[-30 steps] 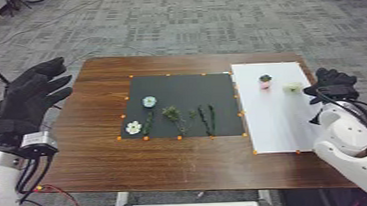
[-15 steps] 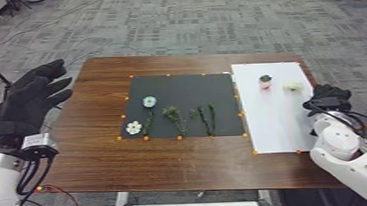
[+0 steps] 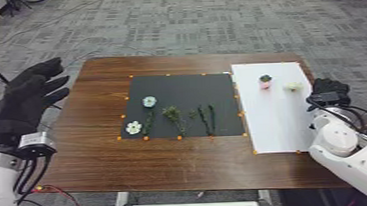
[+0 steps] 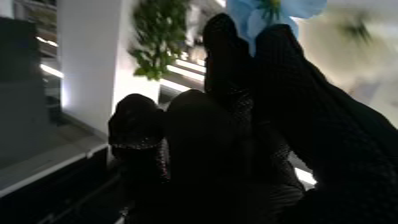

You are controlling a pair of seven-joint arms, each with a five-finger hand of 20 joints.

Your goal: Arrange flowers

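Note:
In the head view, my right hand [image 3: 329,87] is at the right edge of the white sheet [image 3: 283,119], beside a cream flower [image 3: 292,86]. Left of that flower is a small pink item with a dark green top. The black mat [image 3: 166,86] bears a blue flower [image 3: 150,101], a white flower [image 3: 133,127] and green stems [image 3: 173,114]. My left hand [image 3: 24,95] is open off the table's left side. In the right wrist view, my right hand [image 4: 209,150] has relaxed fingers; their tips overlap light-blue petals [image 4: 298,7], and contact is unclear.
The brown table [image 3: 156,164] extends around both sheets, with orange markers along their edges. Green foliage [image 4: 160,37] and a blurred pale flower [image 4: 355,30] are in the right wrist view. Cables run along both arms.
My right hand has moved slightly left, to the white sheet's edge, first lower and then a little back up. My left hand has barely shifted. The flowers keep their places.

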